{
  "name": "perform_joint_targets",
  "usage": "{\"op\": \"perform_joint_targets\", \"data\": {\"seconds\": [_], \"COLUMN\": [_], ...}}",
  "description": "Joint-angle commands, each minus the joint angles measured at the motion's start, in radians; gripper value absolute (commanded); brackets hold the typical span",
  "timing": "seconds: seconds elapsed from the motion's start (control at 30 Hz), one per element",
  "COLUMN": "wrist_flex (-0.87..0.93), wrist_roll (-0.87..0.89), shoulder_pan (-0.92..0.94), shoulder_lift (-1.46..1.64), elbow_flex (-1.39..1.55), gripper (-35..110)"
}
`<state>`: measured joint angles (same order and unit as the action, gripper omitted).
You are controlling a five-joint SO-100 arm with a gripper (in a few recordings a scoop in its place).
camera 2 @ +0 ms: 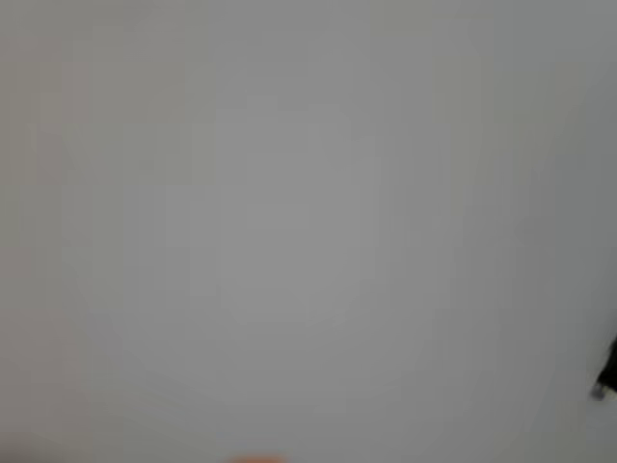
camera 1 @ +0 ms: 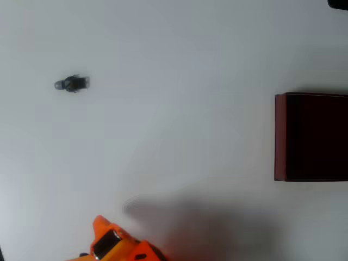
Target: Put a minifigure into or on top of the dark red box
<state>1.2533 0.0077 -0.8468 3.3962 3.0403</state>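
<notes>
Minifigure (camera 1: pixel 72 83): lying on table (camera 1: pixel 179 65), far left, untouched.
Box (camera 1: pixel 280 136): right edge, nothing visible inside.
Tool (camera 1: pixel 111 242): bottom edge, well apart; jaw state unclear.
Progress: nothing done; approach, grasp, carry all remain.

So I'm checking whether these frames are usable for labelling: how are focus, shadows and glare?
Overhead view: fairly sharp, minifigure and dark red box readable, with a soft diffuse shadow on the table beside the orange arm. Wrist view: blurred, nearly featureless grey, no glare.
</notes>
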Motion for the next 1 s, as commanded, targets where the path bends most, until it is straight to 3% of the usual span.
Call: {"op": "perform_joint_targets", "data": {"seconds": [0.0,0.27,0.33,0.47,0.6,0.87,0.97], "wrist_flex": [-0.014,-0.015,-0.006,0.005,-0.112,-0.115,-0.199], "wrist_roll": [-0.008,0.066,0.186,0.611,0.436,0.583,0.657], "shoulder_pan": [-0.009,0.008,0.067,0.074,-0.061,-0.029,-0.032], "shoulder_lift": [0.015,0.015,0.015,0.015,0.015,0.006,-0.081], "elbow_flex": [0.011,0.011,0.012,0.048,0.026,-0.19,-0.187], "gripper": [0,0,0,1,5,15,17]}}
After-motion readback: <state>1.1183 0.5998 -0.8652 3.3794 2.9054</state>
